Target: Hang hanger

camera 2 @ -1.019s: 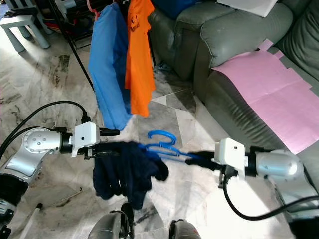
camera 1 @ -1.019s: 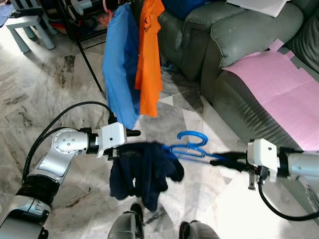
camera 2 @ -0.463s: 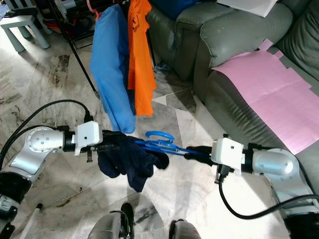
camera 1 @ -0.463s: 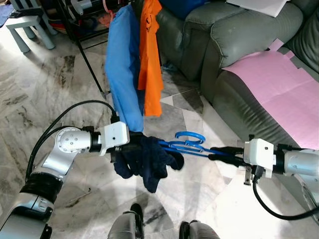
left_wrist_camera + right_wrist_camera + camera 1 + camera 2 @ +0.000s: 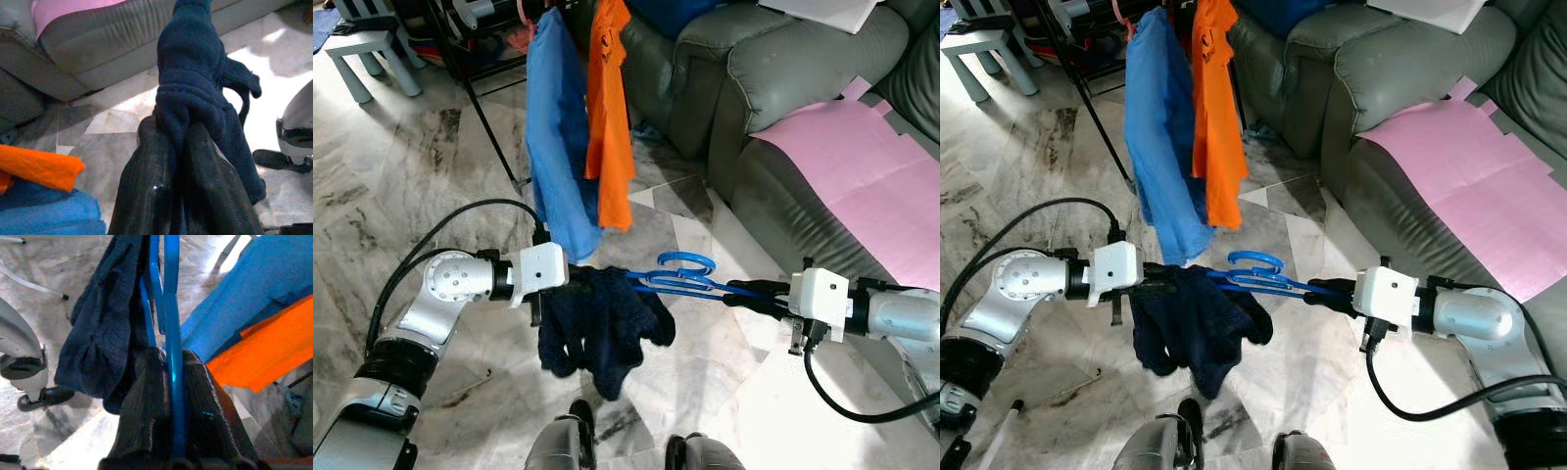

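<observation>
Carry step, judged. Blue hanger (image 5: 680, 277) held level at frame centre, clamped by right gripper (image 5: 744, 291); dark garment (image 5: 602, 328) pinched by left gripper (image 5: 570, 284). Next: hook to be raised toward rack (image 5: 484, 49), upper left.

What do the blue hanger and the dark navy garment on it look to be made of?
The blue hanger looks like glossy moulded plastic: thin, smooth bars with a sheen. The dark navy garment looks like soft fleece or knit, matte and fuzzy, bunching thickly between the left gripper's fingers.

Marble floor (image 5: 431, 176); grey sofa (image 5: 773, 88), small side table (image 5: 372, 54) standing on the floor
</observation>
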Controlling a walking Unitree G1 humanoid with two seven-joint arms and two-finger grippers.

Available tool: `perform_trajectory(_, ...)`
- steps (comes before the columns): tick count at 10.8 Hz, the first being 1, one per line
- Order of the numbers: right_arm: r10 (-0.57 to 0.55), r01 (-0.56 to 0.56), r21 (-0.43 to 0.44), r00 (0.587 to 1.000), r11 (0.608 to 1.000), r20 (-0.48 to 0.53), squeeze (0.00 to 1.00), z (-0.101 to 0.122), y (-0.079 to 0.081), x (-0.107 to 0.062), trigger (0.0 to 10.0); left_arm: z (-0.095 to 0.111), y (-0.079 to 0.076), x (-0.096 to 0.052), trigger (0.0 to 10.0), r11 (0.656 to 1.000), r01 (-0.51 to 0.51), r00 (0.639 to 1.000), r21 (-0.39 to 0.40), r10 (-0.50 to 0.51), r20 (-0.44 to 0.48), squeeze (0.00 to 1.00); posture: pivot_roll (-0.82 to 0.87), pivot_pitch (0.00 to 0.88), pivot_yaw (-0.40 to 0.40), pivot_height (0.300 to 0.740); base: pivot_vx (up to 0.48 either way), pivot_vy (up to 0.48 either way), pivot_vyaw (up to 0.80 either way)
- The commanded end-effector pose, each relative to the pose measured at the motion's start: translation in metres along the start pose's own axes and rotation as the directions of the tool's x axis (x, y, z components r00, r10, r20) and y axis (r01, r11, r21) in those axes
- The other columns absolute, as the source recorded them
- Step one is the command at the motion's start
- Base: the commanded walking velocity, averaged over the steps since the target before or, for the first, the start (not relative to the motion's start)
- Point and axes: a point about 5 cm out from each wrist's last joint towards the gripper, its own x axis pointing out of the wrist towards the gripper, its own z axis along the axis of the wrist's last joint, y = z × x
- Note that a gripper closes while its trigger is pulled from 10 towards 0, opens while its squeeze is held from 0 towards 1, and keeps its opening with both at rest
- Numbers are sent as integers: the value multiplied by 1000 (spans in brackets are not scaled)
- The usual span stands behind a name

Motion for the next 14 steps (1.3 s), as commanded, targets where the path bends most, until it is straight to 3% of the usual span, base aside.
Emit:
perform_trajectory(1, -12, 12, 2, 999, 1000, 42, 0, 3, -1, 3, 10000, -1, -1, 1, 0, 1000, -16, 1000, -8, 16, 7, 0, -99, 231, 48, 740, 0, 0, 0)
perform_trajectory(3, -42, 42, 21, 999, 999, 20, 0, -1, -2, 5, 10000, -2, -1, 2, 0, 998, -40, 999, -38, 41, 24, 0, -98, 229, 45, 740, 0, 0, 0)
perform_trajectory(4, -50, 50, 51, 999, 997, 7, 1000, -3, -3, 7, 10000, -3, -2, 1, 0, 998, -40, 999, -39, 41, 22, 0, -96, 230, 44, 740, 0, 0, 0)
perform_trajectory(5, -34, 34, 97, 999, 995, 5, 1000, -4, -3, 9, 10000, -5, -4, 0, 0, 998, -45, 999, -43, 46, 21, 0, -93, 230, 41, 740, 0, 0, 0)
perform_trajectory(7, 26, -23, 102, 999, 995, -29, 1000, -6, -2, 6, 10000, -12, -4, -3, 0, 996, -82, 997, -43, 82, 2, 0, -92, 231, 39, 740, 0, 0, 0)
perform_trajectory(11, -76, 92, 130, 989, 987, -125, 1000, -1, -34, -27, 10000, -35, -12, -14, 0, 958, -213, 977, -195, 211, -30, 0, -100, 239, 31, 740, 0, 0, 0)
perform_trajectory(14, -170, 186, 98, 974, 978, -149, 1000, -4, -42, -28, 10000, -39, -18, -16, 0, 945, -250, 968, -213, 248, -34, 0, -96, 240, 25, 740, 0, 0, 0)
